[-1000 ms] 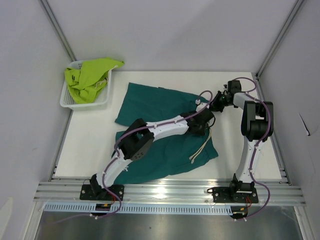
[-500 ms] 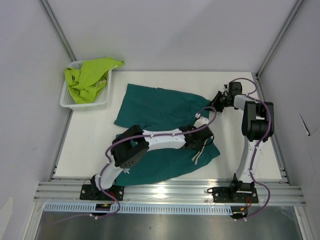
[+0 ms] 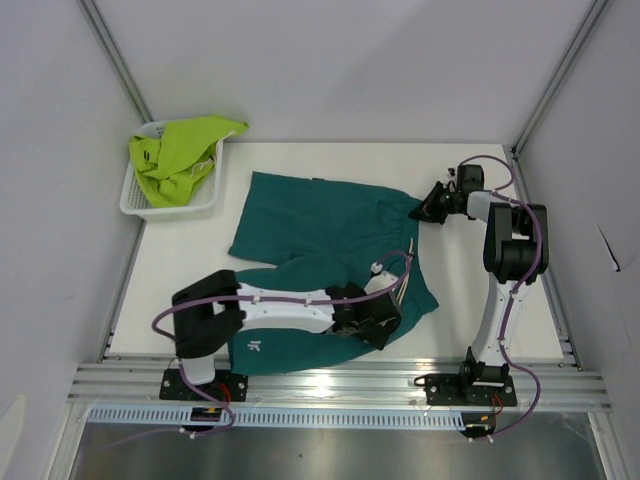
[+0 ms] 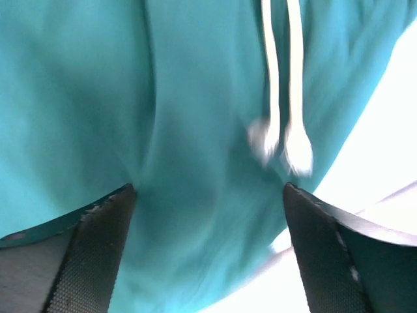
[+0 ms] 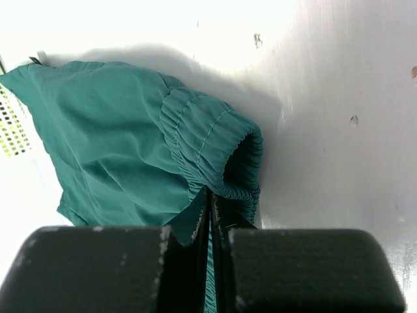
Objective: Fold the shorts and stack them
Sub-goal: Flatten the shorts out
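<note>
The dark teal shorts (image 3: 315, 225) lie spread across the middle of the table, with the pale drawstring (image 3: 401, 285) near their right edge. My left gripper (image 3: 392, 302) hovers open just above the near part of the fabric (image 4: 195, 98). Nothing sits between its fingers (image 4: 85, 248), and the drawstring ends (image 4: 287, 147) lie just ahead. My right gripper (image 3: 425, 210) is shut on the elastic waistband corner (image 5: 218, 147) at the far right and holds it slightly lifted. The lime shorts (image 3: 180, 150) sit bunched in the basket.
The white mesh basket (image 3: 185, 208) stands at the far left corner, against the left wall. Bare white table (image 5: 339, 130) shows to the right of the teal shorts. An aluminium rail (image 3: 340, 382) runs along the near edge.
My left gripper has opened and let go of the teal fabric, drawing back toward the near edge as its elbow swung left. The right gripper has kept its hold on the waistband corner.
</note>
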Robot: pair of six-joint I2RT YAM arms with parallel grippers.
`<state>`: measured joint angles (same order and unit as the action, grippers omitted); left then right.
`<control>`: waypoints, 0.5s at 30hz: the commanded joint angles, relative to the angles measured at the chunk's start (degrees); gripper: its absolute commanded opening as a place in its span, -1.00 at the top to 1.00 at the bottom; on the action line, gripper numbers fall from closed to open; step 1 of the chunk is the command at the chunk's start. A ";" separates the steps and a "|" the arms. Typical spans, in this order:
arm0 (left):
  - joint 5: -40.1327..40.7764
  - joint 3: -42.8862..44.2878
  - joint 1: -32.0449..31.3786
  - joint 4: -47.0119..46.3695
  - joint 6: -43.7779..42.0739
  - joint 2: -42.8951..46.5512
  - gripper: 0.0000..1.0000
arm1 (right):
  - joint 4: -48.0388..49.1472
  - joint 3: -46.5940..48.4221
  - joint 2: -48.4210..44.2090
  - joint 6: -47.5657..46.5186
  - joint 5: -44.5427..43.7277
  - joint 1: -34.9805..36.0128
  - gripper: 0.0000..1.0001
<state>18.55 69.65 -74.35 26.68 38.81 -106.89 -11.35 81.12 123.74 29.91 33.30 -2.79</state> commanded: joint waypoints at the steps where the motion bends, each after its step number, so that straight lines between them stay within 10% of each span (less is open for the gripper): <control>1: -6.06 -4.42 -1.94 -0.57 -0.14 9.84 -0.95 | -0.07 -1.23 1.85 -2.40 -8.51 -0.03 0.91; 15: -2.82 -26.49 -2.83 3.72 8.21 38.04 -0.98 | -1.82 -0.35 1.41 0.32 -12.81 -0.81 0.96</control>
<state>12.45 42.96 -78.00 27.77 43.92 -76.36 -8.93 80.99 123.72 30.65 30.70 -2.70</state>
